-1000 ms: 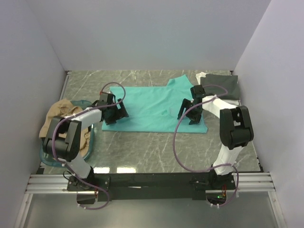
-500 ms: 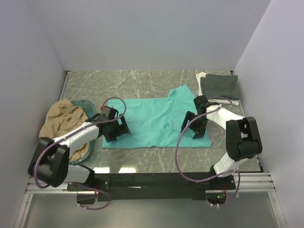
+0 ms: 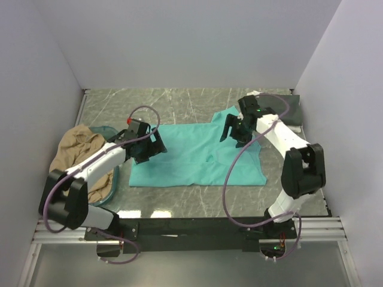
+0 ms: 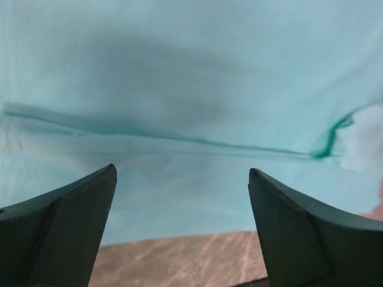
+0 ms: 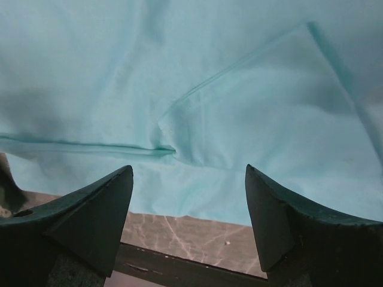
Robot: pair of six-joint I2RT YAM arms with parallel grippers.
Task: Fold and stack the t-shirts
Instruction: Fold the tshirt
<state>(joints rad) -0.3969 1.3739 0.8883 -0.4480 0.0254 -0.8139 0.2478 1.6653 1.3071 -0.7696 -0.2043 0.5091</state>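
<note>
The teal-green t-shirt (image 3: 197, 154) lies spread flat in the middle of the table. It fills the left wrist view (image 4: 191, 89) and the right wrist view (image 5: 197, 89). My left gripper (image 3: 149, 147) is open and empty over the shirt's left edge. My right gripper (image 3: 234, 130) is open and empty over the shirt's upper right part, near the sleeve. The tan t-shirt (image 3: 81, 156) is bunched in the basket at the left. The dark grey t-shirt (image 3: 293, 110) lies on a white one at the back right, mostly in view beside my right arm.
The teal plastic basket (image 3: 112, 179) stands at the table's left edge. White walls close in the table at the back and both sides. Bare marble shows in front of the shirt (image 3: 197, 200) and behind it (image 3: 173, 104).
Both grippers have let go of the teal shirt after dragging it towards the near edge. They have moved back up: the left to the shirt's left edge, the right to the upper right sleeve.
</note>
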